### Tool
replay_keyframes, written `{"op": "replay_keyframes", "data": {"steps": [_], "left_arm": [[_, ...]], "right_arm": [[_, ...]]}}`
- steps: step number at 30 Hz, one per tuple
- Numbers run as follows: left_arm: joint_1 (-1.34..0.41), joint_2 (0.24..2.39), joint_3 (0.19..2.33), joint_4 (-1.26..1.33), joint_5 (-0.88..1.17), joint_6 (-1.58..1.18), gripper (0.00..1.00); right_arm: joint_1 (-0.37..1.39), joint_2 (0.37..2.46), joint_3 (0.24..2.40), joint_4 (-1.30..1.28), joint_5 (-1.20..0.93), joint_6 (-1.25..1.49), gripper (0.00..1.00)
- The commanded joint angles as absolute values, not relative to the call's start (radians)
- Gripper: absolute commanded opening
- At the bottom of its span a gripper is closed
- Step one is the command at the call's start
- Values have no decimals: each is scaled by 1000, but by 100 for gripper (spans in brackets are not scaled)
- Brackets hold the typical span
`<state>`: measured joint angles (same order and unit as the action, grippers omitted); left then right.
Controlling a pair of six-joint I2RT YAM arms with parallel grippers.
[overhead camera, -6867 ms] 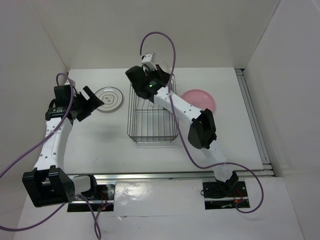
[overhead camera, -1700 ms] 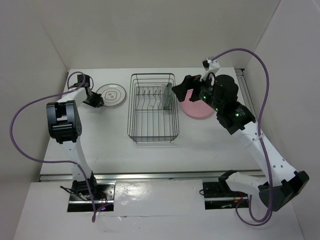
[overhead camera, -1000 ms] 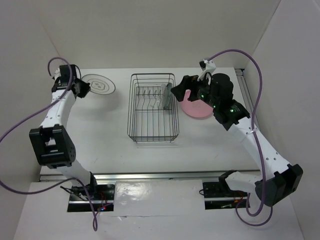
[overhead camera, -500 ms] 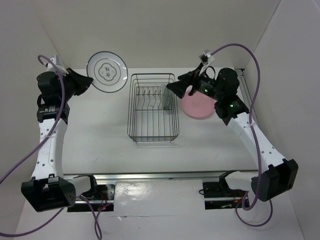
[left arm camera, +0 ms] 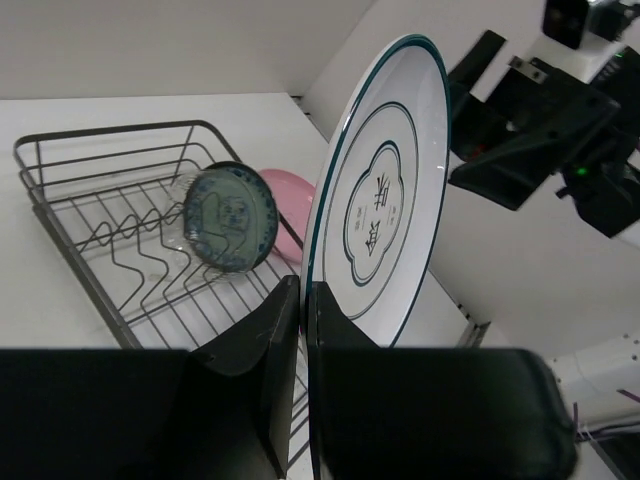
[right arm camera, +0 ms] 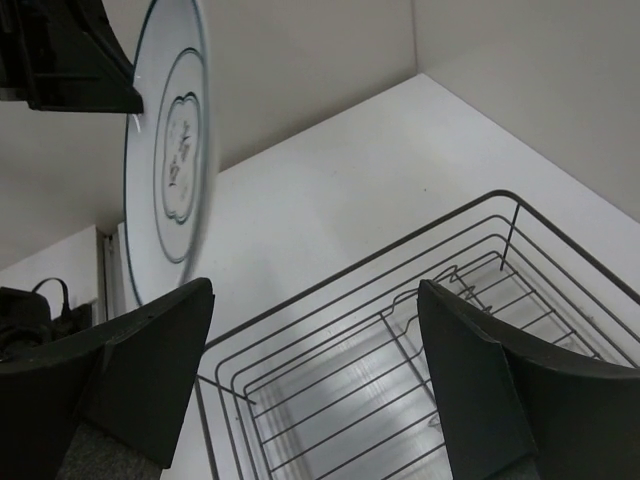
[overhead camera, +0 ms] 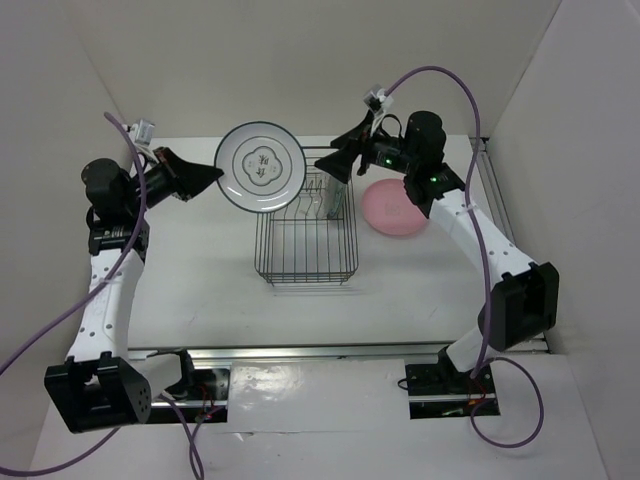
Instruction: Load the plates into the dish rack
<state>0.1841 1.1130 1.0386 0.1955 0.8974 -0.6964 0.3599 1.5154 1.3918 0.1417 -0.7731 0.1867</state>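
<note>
My left gripper is shut on the rim of a white plate with a grey ring pattern. It holds the plate upright in the air over the back left corner of the black wire dish rack. In the left wrist view its fingers pinch the plate's lower edge. A dark teal plate stands upright among the rack's prongs, with a clear glass edge showing beside it. My right gripper hangs open and empty over the rack's back edge. A pink plate lies flat right of the rack.
White walls close in the table at the back and both sides. A metal rail runs along the table's right edge. The two grippers are close, with the white plate between them.
My left arm has lifted the white plate off the table and swung it right, up to the rack. My right arm has risen at the rack's back and opened its gripper.
</note>
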Motion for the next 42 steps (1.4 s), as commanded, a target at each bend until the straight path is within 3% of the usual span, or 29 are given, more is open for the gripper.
{"op": "replay_keyframes", "data": {"steps": [1, 11, 23, 25, 26, 30, 39, 42], "left_arm": [[183, 1120, 1032, 396, 994, -787, 0], [173, 1140, 1065, 305, 950, -732, 0], [173, 1140, 1023, 414, 985, -807, 0], [173, 1131, 1023, 425, 985, -807, 0], [173, 1131, 1023, 416, 985, -816, 0], [173, 1120, 1023, 385, 985, -790, 0], [173, 1120, 1002, 442, 989, -833, 0], [173, 1120, 1002, 453, 1000, -833, 0]], "right_arm": [[382, 1545, 1465, 164, -816, 144, 89], [393, 1545, 1456, 227, -848, 184, 89], [446, 1595, 1473, 247, -850, 212, 87], [456, 1606, 1488, 247, -841, 212, 77], [456, 1606, 1503, 238, -828, 212, 63], [456, 1628, 1532, 201, -804, 212, 20], [465, 1609, 1451, 362, -804, 360, 19], [474, 1609, 1421, 388, -715, 425, 0]]}}
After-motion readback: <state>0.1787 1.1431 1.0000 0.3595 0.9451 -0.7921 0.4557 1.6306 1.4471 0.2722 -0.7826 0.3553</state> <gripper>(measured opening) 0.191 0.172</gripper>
